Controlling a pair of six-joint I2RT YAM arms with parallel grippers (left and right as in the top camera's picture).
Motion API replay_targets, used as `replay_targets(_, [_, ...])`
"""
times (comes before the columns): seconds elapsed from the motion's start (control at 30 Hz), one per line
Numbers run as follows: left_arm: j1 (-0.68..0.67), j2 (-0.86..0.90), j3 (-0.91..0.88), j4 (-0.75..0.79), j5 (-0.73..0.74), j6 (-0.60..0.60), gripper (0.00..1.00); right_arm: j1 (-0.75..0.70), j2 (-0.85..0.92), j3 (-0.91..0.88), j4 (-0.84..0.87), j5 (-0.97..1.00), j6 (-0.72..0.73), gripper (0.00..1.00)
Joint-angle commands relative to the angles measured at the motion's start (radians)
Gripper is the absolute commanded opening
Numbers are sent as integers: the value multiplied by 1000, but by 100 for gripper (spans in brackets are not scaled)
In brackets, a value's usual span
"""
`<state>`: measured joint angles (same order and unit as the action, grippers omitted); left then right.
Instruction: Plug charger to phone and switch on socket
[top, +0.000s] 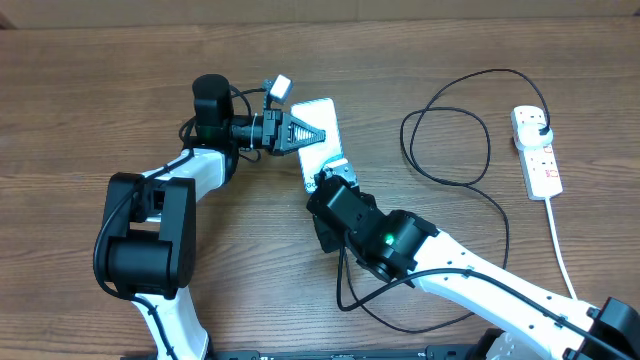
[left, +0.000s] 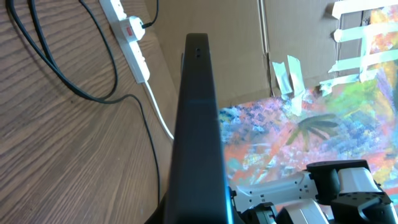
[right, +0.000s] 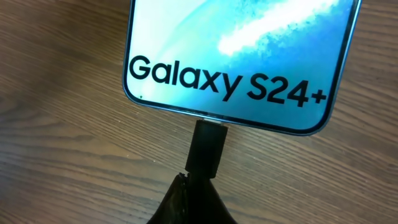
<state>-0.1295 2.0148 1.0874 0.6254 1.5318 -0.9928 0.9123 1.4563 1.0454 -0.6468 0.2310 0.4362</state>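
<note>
While the right jaws pinch the small black connector tip (right: 207, 148) of the long thin black charger (top: 403, 135) against the lower edge of the slim cyan-screened phone (right: 236, 50), an angled push can jam or bend it. The left jaws clamp the phone at the middle of the brown wooden worktop (top: 80, 90); a weak hold lets it slide back. The white elongated socket (top: 540, 165) lies well apart at right.
</note>
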Motion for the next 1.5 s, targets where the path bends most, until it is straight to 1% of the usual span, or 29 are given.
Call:
replay_targets(0.0, [-48, -3, -6, 0, 51, 28, 4, -1, -14, 76, 40, 37, -25, 31])
replay_targets(0.07, [-48, -3, -6, 0, 51, 27, 4, -1, -27, 97, -18, 10, -21, 52])
replay_targets(0.1, [-48, -3, -6, 0, 51, 27, 4, -1, -36, 112, -49, 2, -21, 67])
replay_targets(0.13, [-48, -3, -6, 0, 50, 26, 4, -1, -48, 135, -86, -1, -18, 77])
replay_targets(0.17, [-48, -3, -6, 1, 50, 19, 4, -1, -63, 164, -126, -1, -18, 85])
replay_targets(0.2, [-48, -3, -6, 2, 50, 13, 4, -1, -76, 190, -161, -1, -14, 95])
replay_targets(0.23, [-50, -3, -6, 7, 47, 6, 4, -1, -93, 227, -206, 0, -8, 100])
replay_targets(0.33, [-69, -3, -5, 23, 0, -18, 4, -5, -151, 346, -339, 0, 16, 100])
replay_targets(0.43, [-109, -3, -1, 62, -95, -71, 4, -5, -226, 435, -437, 21, 16, 100])
replay_targets(0.63, [-191, -3, 51, 48, -285, -58, 4, -5, -439, 468, -569, 112, 17, 100])
replay_targets(0.7, [-209, -3, 79, -43, -405, -34, 4, -5, -516, 468, -620, 147, 50, 100])
replay_targets(0.83, [-240, -3, 157, -311, -632, 39, 4, -5, -629, 467, -688, 181, 99, 100])
replay_targets(0.9, [-258, -2, 204, -428, -675, 100, 4, -5, -662, 466, -703, 181, 109, 100])
replay_targets(0.93, [-266, -1, 232, -490, -670, 154, 4, -5, -669, 466, -706, 181, 114, 100])
replay_targets(0.97, [-274, 2, 278, -616, -634, 271, 4, -5, -672, 466, -706, 181, 114, 100])
replay_targets(1.03, [-275, 6, 318, -762, -569, 426, 4, -5, -669, 457, -689, 191, 114, 100])
replay_targets(1.1, [-271, 7, 342, -938, -558, 597, 4, -5, -668, 438, -660, 195, 114, 100])
replay_targets(1.17, [-262, 7, 351, -1129, -667, 723, 4, -5, -665, 419, -632, 195, 119, 100])
replay_targets(1.23, [-253, 9, 351, -1255, -814, 776, 4, -5, -661, 399, -607, 195, 134, 100])
replay_targets(1.27, [-249, 10, 351, -1301, -874, 789, 4, -5, -659, 385, -590, 195, 150, 100])
replay_targets(1.3, [-244, 13, 351, -1328, -903, 801, 4, -5, -658, 369, -571, 195, 168, 100])
replay_targets(1.37, [-238, 15, 351, -1343, -904, 815, 4, -5, -652, 341, -542, 195, 197, 100])
replay_targets(1.47, [-235, 16, 351, -1308, -885, 814, 4, -5, -635, 306, -524, 187, 216, 100])
